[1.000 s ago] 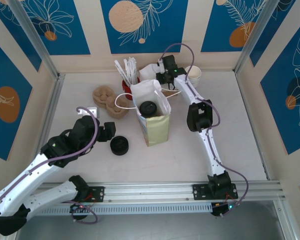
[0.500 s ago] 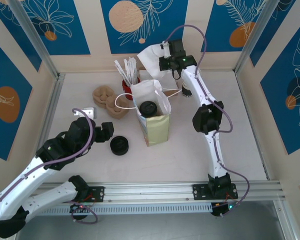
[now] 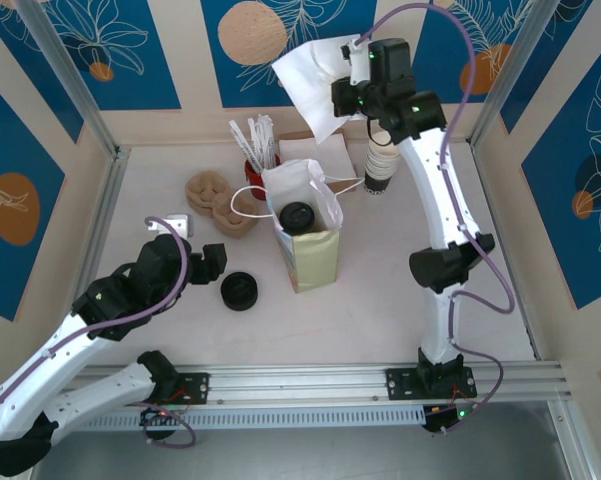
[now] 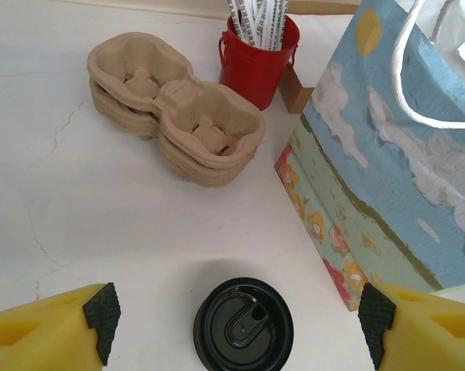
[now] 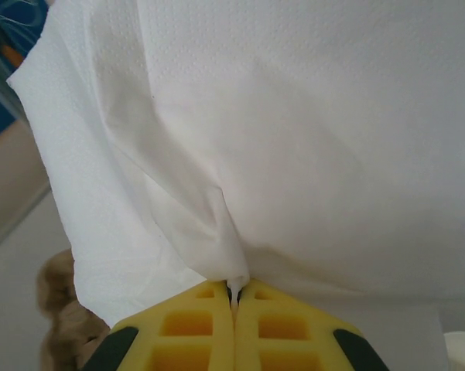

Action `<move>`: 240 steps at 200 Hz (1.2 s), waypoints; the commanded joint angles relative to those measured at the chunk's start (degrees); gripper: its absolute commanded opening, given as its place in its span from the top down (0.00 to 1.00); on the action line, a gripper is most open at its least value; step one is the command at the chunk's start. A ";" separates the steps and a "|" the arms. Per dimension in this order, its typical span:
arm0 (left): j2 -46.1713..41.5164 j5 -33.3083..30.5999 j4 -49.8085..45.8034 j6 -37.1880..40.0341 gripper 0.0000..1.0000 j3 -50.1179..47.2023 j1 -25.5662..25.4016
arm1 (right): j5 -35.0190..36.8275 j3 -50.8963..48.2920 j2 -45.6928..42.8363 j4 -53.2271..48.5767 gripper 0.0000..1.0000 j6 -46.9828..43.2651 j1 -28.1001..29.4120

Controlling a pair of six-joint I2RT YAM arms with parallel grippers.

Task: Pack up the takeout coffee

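Note:
The takeout coffee [image 3: 298,216] stands inside the open patterned paper bag [image 3: 312,250], its black lid showing from above. My right gripper [image 3: 352,95] is raised high at the back, shut on a white napkin [image 3: 315,85] that hangs from it; in the right wrist view the napkin [image 5: 294,139] is pinched at a fold between the yellow jaws of that gripper [image 5: 234,290]. My left gripper [image 3: 218,265] stands open at mid-height at the left of the bag. In the left wrist view the left gripper [image 4: 238,321] straddles a loose black lid [image 4: 243,325], touching nothing.
A low stack of black lids [image 3: 239,291] lies left of the bag [image 4: 387,154]. Brown cup carriers [image 3: 218,203] and a red bucket of stirrers [image 3: 255,150] stand behind it. A stack of paper cups [image 3: 380,165] and flat napkins [image 3: 330,152] sit at the back.
My right gripper has closed on a napkin at the back and lifted it high above the table. The left arm has barely moved.

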 commanded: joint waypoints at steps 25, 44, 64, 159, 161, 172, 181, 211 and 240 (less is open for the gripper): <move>-0.12 -1.16 2.65 1.95 0.18 -0.49 -0.29 | -25.88 -12.68 -13.33 -2.08 0.99 15.90 -0.21; 0.12 -0.97 3.73 1.96 0.18 -1.10 -0.26 | -35.15 -20.64 -18.33 2.56 0.98 24.63 -0.99; 0.44 -0.69 4.46 1.83 0.18 -1.62 -0.26 | -44.86 -29.73 -22.13 10.64 0.99 34.90 -2.23; 0.92 0.17 5.54 1.13 0.18 -2.73 -0.22 | -52.25 -49.89 -23.60 21.58 1.00 46.29 -1.14; 0.93 0.23 5.60 1.16 0.18 -2.78 -0.25 | -51.88 -49.89 -23.51 21.00 1.00 45.82 -1.13; 0.95 0.22 5.70 0.98 0.17 -3.05 -0.23 | -49.83 -50.13 -23.27 18.82 1.00 43.77 -1.03; 0.99 0.37 5.84 0.85 0.18 -3.18 -0.22 | -48.93 -50.81 -23.06 18.18 1.00 42.76 -0.87; 1.07 0.13 6.01 0.67 0.18 -3.62 -0.29 | -43.37 -51.70 -22.00 13.40 1.00 37.77 0.57; 1.14 0.30 6.41 0.56 0.18 -4.10 -0.24 | -33.44 -51.39 -21.37 8.16 1.00 31.98 3.08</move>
